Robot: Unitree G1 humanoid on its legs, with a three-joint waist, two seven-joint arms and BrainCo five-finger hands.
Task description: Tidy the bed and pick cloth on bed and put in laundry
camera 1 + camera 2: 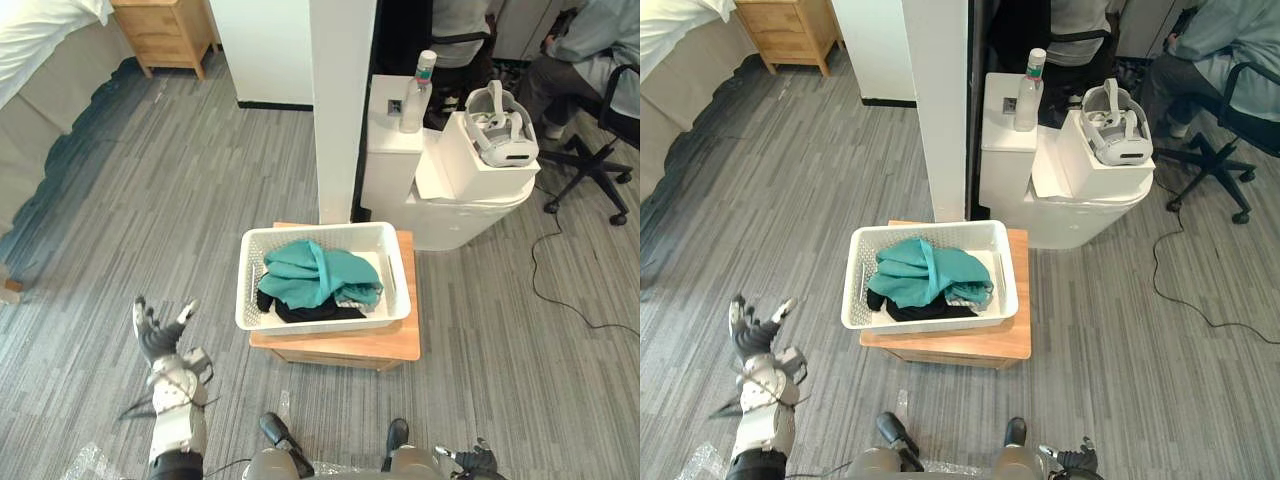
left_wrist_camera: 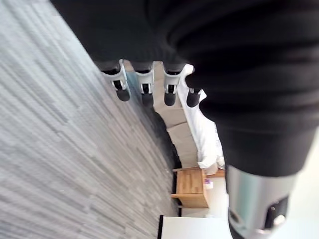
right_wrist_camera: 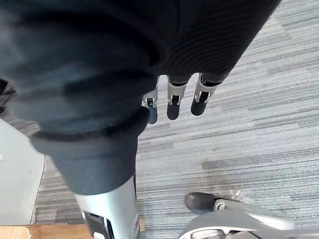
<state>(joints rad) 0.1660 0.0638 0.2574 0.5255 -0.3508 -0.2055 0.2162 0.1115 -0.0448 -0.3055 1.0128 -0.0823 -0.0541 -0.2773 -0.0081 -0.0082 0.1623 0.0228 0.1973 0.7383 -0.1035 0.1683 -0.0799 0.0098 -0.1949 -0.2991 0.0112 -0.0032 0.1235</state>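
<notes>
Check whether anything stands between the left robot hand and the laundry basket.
Nothing visible does: only bare floor lies between the left robot hand and the white basket on its wooden stand.

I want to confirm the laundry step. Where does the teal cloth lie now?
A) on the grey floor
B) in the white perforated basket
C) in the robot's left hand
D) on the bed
B: the crumpled teal cloth lies inside the white perforated plastic basket, over a black cloth.
</notes>
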